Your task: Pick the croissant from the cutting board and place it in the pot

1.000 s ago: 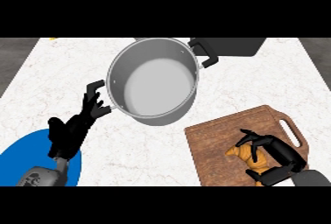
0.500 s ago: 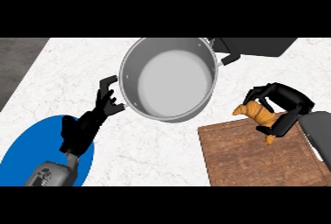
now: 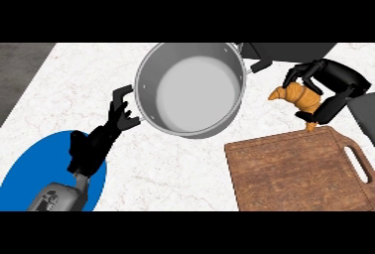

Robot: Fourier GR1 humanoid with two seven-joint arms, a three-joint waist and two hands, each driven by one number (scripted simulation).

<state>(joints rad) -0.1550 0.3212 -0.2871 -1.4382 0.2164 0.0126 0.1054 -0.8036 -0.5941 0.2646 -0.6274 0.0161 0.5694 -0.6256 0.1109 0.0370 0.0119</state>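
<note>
- In the head view, we see a white marbled counter (image 3: 183, 163) with a large steel pot (image 3: 190, 89) standing near its far middle, its pale inside bare.
- One black pot handle (image 3: 123, 94) sticks out at the pot's left, and another shows at its upper right, next to a dark object (image 3: 289, 49) at the counter's far edge that we cannot name.
- A wooden cutting board (image 3: 300, 171) lies at the right, nearer to us than the pot, with a slot handle (image 3: 359, 163) on its right side; nothing rests on its surface.
- The croissant (image 3: 299, 97) is off the board, lifted above the counter between the board's far edge and the pot's right rim, just beside the pot but outside it.
- Our right hand (image 3: 331, 84) comes in from the right edge, and its fingers curl round the croissant from above and from the right, grasping it.
- Our left hand (image 3: 121, 116) is at the left of the pot, fingers spread and relaxed, holding nothing; its fingertips reach close to the pot's left handle, though we cannot tell whether they touch it.
- A round blue plate (image 3: 36, 168) lies at the lower left, partly under the left forearm (image 3: 62, 196).
</note>
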